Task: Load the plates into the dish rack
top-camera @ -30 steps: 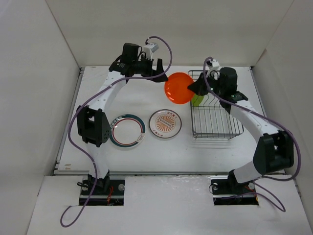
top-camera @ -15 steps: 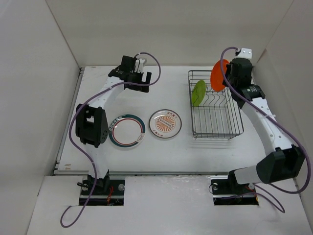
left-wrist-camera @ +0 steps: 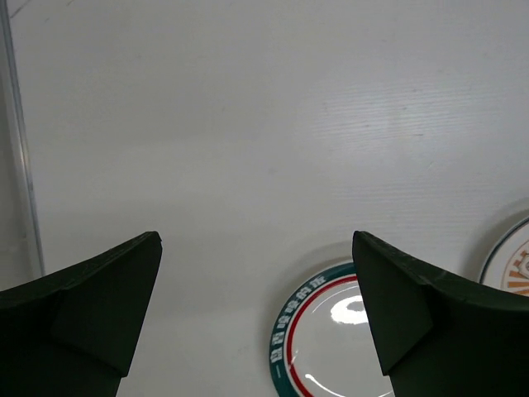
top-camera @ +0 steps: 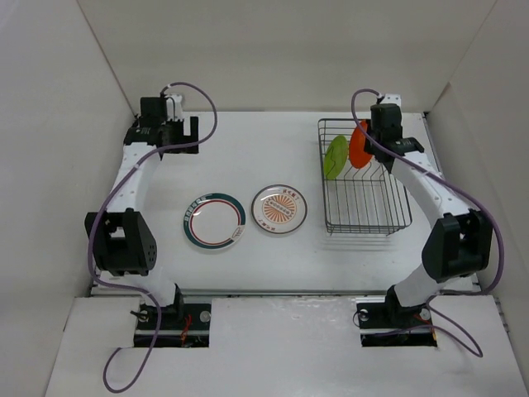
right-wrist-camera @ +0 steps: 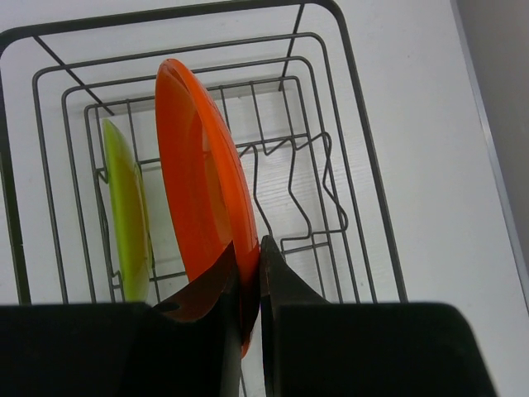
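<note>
Seating the orange plate (right-wrist-camera: 202, 174): what does this step require? (Trainee)

Right jaws are clamped tight on the plate's near rim. They hold it on edge over the dish rack (top-camera: 368, 207), just beside the lime green plate (right-wrist-camera: 126, 215), which stands upright at the rack's far-left end. Recommended procedure: lower vertically, hold the disc parallel to the green one, and guide the bottom edge into a gap between prongs. Release only once the wires carry the weight. A tilted release would likely tip it against its neighbour. (Technician)

And the other arm? (Trainee)

Left jaws are spread wide and hold nothing, over bare counter (top-camera: 248, 157) at the far left. The ringed white plate (top-camera: 215, 221) and the orange-patterned plate (top-camera: 279, 208) lie flat on the counter, well apart from the rack. (Technician)

What cannot be verified? (Trainee)

In the right wrist view the orange plate's lower edge is hidden behind the jaws, so contact with the wires cannot be told. In the overhead view the arm covers part of the plate. The left wrist view cuts off both flat plates at its edges. (Technician)
</note>
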You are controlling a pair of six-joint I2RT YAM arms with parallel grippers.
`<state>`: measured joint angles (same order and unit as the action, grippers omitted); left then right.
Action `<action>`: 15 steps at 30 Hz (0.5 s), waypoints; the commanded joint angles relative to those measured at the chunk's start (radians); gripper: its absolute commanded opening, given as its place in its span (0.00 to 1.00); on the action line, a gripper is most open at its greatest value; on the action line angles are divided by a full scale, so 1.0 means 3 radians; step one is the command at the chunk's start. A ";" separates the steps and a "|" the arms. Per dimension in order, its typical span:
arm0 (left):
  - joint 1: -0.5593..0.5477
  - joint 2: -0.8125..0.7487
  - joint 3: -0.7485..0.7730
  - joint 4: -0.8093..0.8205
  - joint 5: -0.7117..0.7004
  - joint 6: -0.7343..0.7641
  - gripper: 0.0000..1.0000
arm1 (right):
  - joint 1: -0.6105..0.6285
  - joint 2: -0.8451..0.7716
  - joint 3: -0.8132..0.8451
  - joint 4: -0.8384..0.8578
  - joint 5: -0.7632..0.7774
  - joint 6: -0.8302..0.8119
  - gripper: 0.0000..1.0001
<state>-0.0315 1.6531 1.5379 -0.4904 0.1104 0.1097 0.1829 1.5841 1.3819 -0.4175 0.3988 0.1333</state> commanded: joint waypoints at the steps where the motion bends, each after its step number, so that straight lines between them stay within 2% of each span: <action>1: 0.0186 -0.0167 -0.0222 -0.0048 -0.0046 0.0140 1.00 | -0.0017 0.0063 0.0169 0.0149 -0.0010 -0.0035 0.00; 8: 0.0514 -0.0376 -0.0820 0.0024 0.0204 0.0283 1.00 | 0.0050 0.0170 0.0139 0.0180 -0.0010 -0.0035 0.00; 10: 0.0550 -0.0412 -0.1015 0.0024 0.0271 0.0284 1.00 | 0.0085 0.0232 0.0139 0.0180 -0.0010 -0.0035 0.06; 11: 0.0580 -0.0453 -0.1081 0.0024 0.0337 0.0284 1.00 | 0.0086 0.0232 0.0169 0.0180 -0.0010 -0.0035 0.12; 12: 0.0580 -0.0453 -0.1218 0.0024 0.0378 0.0319 1.00 | 0.0116 0.0232 0.0169 0.0180 -0.0010 -0.0035 0.34; 14: 0.0580 -0.0525 -0.1337 0.0024 0.0500 0.0320 1.00 | 0.0157 0.0263 0.0169 0.0180 -0.0010 -0.0035 0.41; 15: 0.0621 -0.0525 -0.1388 0.0054 0.0537 0.0350 1.00 | 0.0157 0.0263 0.0169 0.0150 0.0025 -0.0005 0.54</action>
<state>0.1432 1.5700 1.1538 -0.4885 0.1947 0.1837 0.2169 1.6619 1.3888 -0.3893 0.3752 0.1299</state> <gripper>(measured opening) 0.997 0.497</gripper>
